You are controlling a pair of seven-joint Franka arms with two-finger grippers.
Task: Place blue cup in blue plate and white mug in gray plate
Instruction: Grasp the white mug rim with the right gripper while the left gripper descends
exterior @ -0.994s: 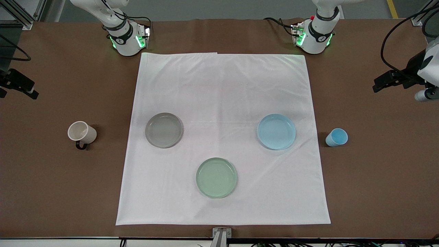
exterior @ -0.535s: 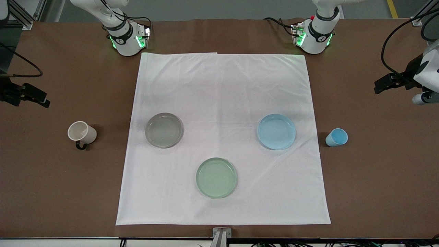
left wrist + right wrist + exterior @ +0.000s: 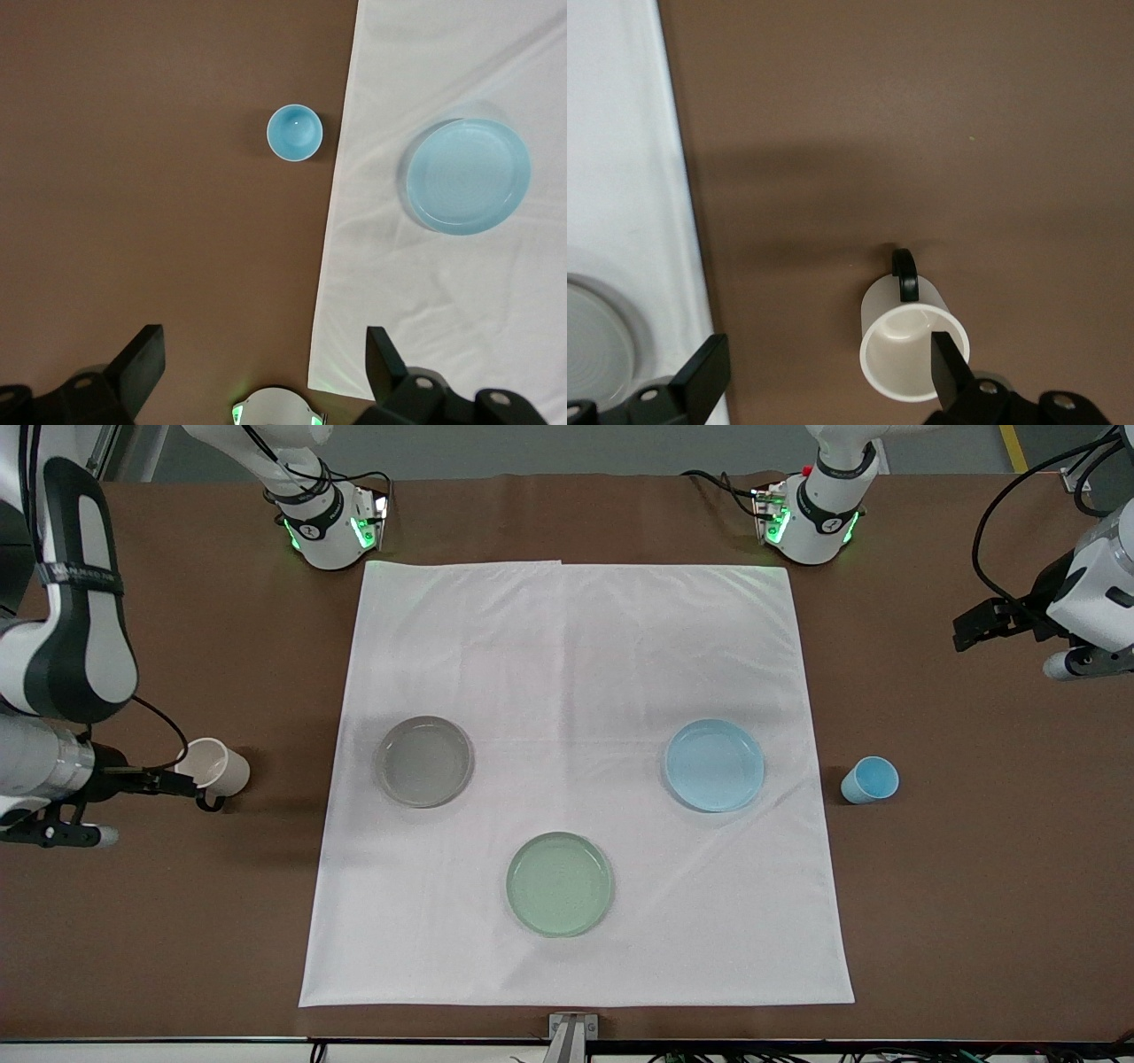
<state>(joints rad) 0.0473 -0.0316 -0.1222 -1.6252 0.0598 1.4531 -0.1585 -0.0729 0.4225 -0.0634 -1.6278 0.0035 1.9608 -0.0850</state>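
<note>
The white mug (image 3: 217, 766) with a dark handle stands upright on bare brown table toward the right arm's end, beside the gray plate (image 3: 423, 762). My right gripper (image 3: 177, 783) hangs open well above it; in the right wrist view one finger (image 3: 950, 367) overlaps the rim of the mug (image 3: 908, 350), and the gripper (image 3: 828, 372) holds nothing. The blue cup (image 3: 869, 779) stands on bare table toward the left arm's end, beside the blue plate (image 3: 714, 765). My left gripper (image 3: 970, 631) is open and high over bare table, apart from the cup (image 3: 294, 133).
A pale green plate (image 3: 559, 884) lies on the white cloth (image 3: 576, 646), nearer to the front camera than the other two plates. The cloth covers the table's middle. The arm bases (image 3: 332, 527) stand along the table's edge farthest from the front camera.
My right arm has swung in and its gripper has come down from over bare table toward the white mug, still well above it. My left gripper has shifted slightly. Cup, mug and plates have not moved.
</note>
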